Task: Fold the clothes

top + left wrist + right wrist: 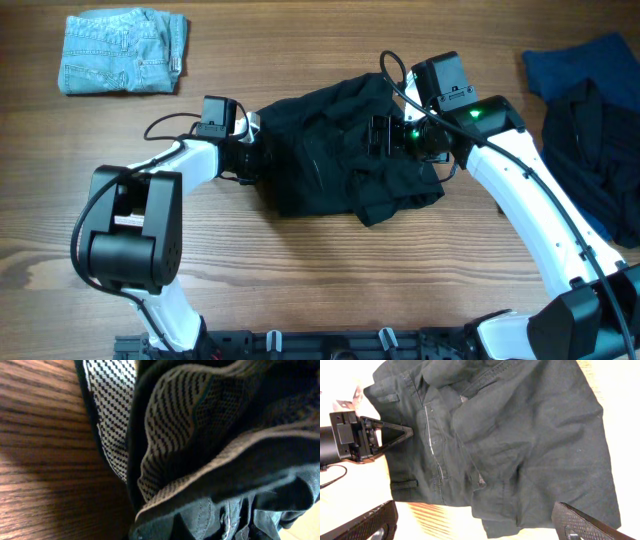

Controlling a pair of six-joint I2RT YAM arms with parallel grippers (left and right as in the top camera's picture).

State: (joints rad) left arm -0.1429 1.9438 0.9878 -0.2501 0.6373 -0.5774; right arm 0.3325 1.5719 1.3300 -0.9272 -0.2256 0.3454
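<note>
Shorts of crumpled black fabric (340,150) lie on a brown wooden table (300,290); left gripper (255,150) pinches their waistband edge (jaws closed tight), right gripper (472,512) hovers above, spread wide.

Brown wooden table (330,280) with dark horizontal grain lines across its top.
</note>
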